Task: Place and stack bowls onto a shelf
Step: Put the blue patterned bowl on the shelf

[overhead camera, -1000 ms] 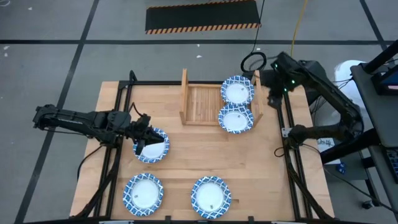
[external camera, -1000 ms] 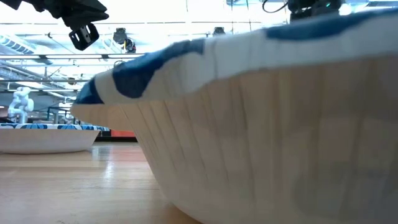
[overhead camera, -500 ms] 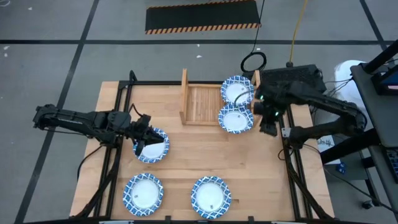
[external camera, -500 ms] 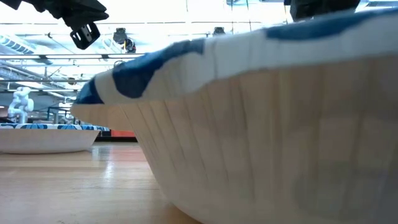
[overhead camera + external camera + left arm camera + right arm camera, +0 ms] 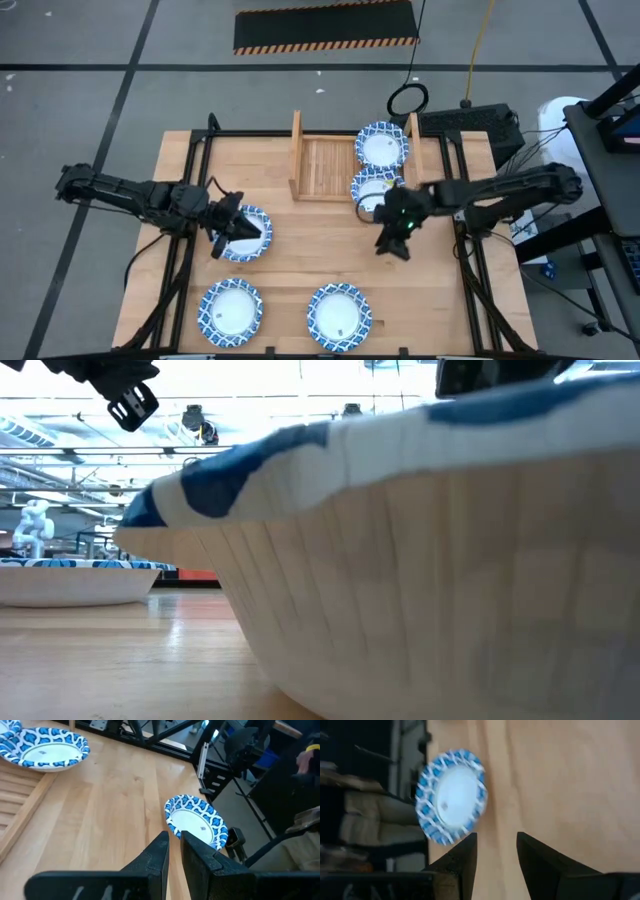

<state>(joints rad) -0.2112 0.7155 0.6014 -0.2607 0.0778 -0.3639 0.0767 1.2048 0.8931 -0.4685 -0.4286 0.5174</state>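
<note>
- Right pincer (image 5: 390, 243), jaws apart and empty, hangs over bare tabletop (image 5: 300, 250) just in front of the shelf (image 5: 325, 165). In its own wrist view one bowl lies ahead beyond its fingertips (image 5: 470, 840).
- Nearest loose bowl to it, judged from above, is the front-centre bowl (image 5: 339, 316), toward the tabletop's front edge and slightly to the left arm's side. Being round, it offers no preferred axis, so any stretch of rim would serve.
- Left pincer (image 5: 222, 240), jaws at a narrow gap with only wood showing between them, hovers high over the mid-left bowl (image 5: 243, 234). It does not touch that bowl.
- The shelf lies well across the tabletop from that bowl, toward the far edge and the right arm's side.
- Already there are the rear bowl (image 5: 382, 146) on the shelf and the front bowl (image 5: 372, 186) at its front edge; the front-left bowl (image 5: 231, 308) waits nearer the left arm.
</note>
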